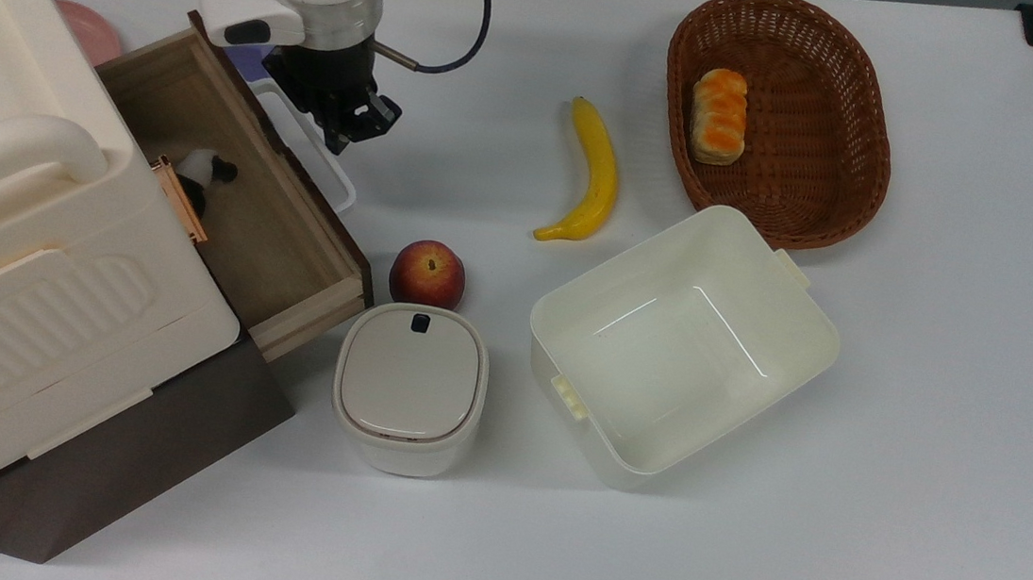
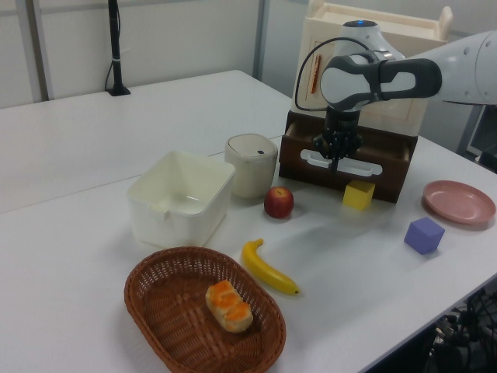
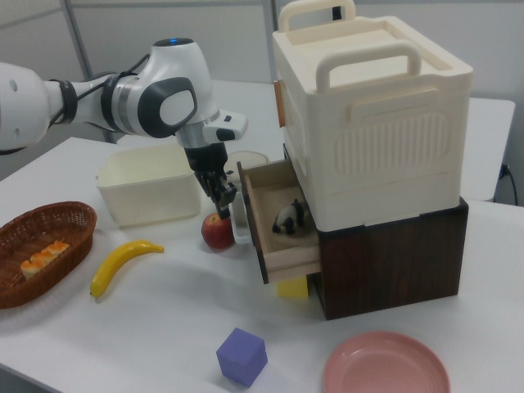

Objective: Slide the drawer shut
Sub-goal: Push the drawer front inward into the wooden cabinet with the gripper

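Observation:
The drawer [image 1: 270, 243] stands partly pulled out of the brown and cream cabinet [image 1: 32, 300]. It is a light-wood box with a dark brown front panel [image 2: 365, 155] and a white loop handle [image 1: 343, 177]. A small black-and-white panda toy [image 1: 201, 170] lies inside it. My gripper [image 1: 345, 129] points down with its fingers shut, its tips against the handle and the front panel near the top view's upper end of the drawer. The left view puts the gripper [image 2: 335, 158] right at the handle [image 2: 342, 165]. In the right view the gripper [image 3: 223, 197] touches the drawer's front edge [image 3: 250, 221].
An apple [image 1: 427, 273] and a lidded beige container [image 1: 410, 386] sit just beside the drawer's front corner. A cream bin [image 1: 562, 408], a banana [image 1: 596, 174] and a wicker basket [image 1: 769, 224] holding bread [image 1: 719, 115] lie farther to the top view's right. Yellow cube [image 2: 358, 195], purple cube [image 2: 425, 235], pink plate [image 2: 458, 200].

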Controlling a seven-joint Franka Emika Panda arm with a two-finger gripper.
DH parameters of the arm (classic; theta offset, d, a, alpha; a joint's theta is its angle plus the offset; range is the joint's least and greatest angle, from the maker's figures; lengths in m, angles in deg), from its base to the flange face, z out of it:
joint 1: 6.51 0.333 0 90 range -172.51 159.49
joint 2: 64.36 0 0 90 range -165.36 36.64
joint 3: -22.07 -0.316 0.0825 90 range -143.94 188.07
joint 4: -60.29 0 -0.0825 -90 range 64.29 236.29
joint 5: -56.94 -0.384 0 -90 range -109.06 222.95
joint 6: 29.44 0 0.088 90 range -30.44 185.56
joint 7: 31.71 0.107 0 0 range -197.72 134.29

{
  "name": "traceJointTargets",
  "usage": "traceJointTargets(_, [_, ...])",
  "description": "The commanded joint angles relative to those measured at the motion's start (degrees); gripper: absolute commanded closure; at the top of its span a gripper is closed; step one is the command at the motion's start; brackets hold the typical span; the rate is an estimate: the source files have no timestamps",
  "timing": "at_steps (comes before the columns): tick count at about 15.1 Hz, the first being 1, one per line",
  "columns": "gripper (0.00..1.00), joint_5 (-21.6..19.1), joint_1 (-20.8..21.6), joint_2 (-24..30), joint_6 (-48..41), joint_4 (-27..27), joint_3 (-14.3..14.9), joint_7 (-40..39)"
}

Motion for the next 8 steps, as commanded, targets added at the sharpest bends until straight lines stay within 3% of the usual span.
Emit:
traceJointTargets(1, [0.99,0.99,-1.55,0.54,2.70,1.17,0.79,-0.34])
traceJointTargets(8, [1.00,0.90,-2.08,-0.78,5.33,0.82,2.72,-1.74])
